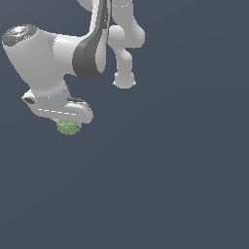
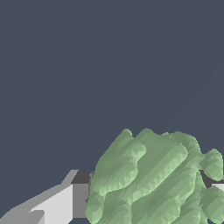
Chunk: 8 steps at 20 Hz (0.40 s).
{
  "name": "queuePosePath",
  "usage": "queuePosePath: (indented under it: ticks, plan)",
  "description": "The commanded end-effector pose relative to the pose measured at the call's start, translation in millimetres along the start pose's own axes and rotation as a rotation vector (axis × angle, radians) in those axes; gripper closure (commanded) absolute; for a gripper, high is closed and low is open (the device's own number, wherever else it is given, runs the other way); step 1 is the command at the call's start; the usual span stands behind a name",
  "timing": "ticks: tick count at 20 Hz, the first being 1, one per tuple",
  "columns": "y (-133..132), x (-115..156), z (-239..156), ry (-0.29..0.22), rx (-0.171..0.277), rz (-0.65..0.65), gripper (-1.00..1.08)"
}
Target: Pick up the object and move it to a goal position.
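At the exterior view's left, the white gripper (image 1: 68, 121) sits directly over the small light-green bumpy object (image 1: 68, 128), a finger (image 2: 61, 203) touching its flank, apparently closed on this likely light, stiff, grippy lump, best pinched across its middle, with nothing nearby blocking the way.
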<state>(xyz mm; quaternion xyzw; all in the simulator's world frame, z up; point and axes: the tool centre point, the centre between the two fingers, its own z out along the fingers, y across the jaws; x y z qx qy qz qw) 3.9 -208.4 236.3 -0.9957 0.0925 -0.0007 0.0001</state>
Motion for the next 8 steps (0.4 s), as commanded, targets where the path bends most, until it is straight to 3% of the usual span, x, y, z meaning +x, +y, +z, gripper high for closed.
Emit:
queuePosePath:
  ticks: [1, 8]
  plan:
    - [5.8, 3.9, -7.1, -0.001, 0.0, -0.001, 1.08]
    - [11.1, 8.2, -13.3, -0.001, 0.0, -0.001, 1.08]
